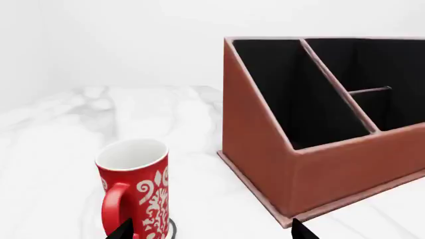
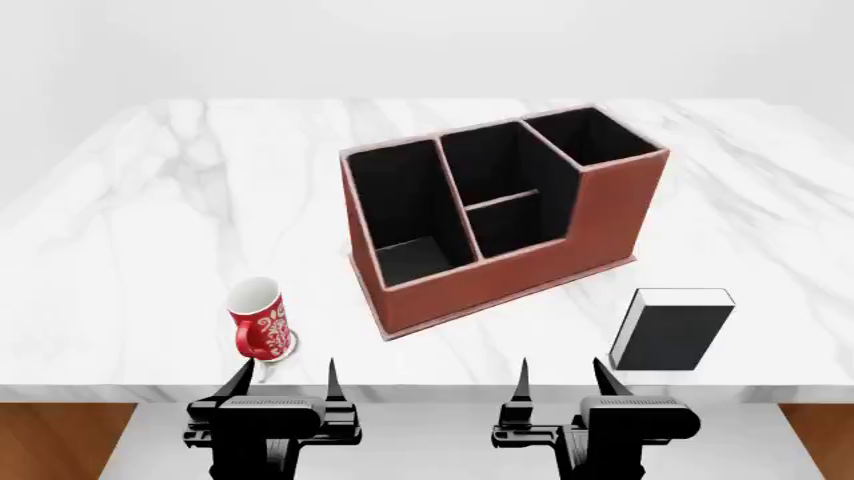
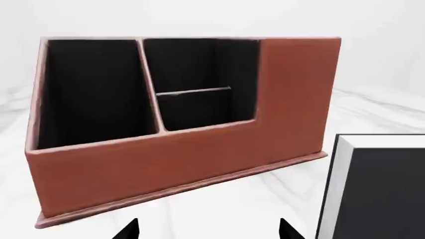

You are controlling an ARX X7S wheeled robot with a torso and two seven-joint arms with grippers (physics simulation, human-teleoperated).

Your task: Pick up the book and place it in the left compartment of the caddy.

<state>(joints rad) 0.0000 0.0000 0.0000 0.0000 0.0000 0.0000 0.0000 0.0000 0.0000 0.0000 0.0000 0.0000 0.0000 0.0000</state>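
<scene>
Standing: one book (image 2: 671, 332), one caddy (image 2: 501, 215), one mug (image 2: 259, 318); both pincers apart.

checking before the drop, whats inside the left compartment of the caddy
Nothing shows inside the left compartment of the caddy: only black lining and bare floor. The front wall hides the nearest strip of floor in all three views. The book stands outside.

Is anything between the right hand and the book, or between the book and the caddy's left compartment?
Nothing visible. The book stands just ahead of the open right hand; bare marble separates it from the caddy, whose left compartment looks empty.
</scene>
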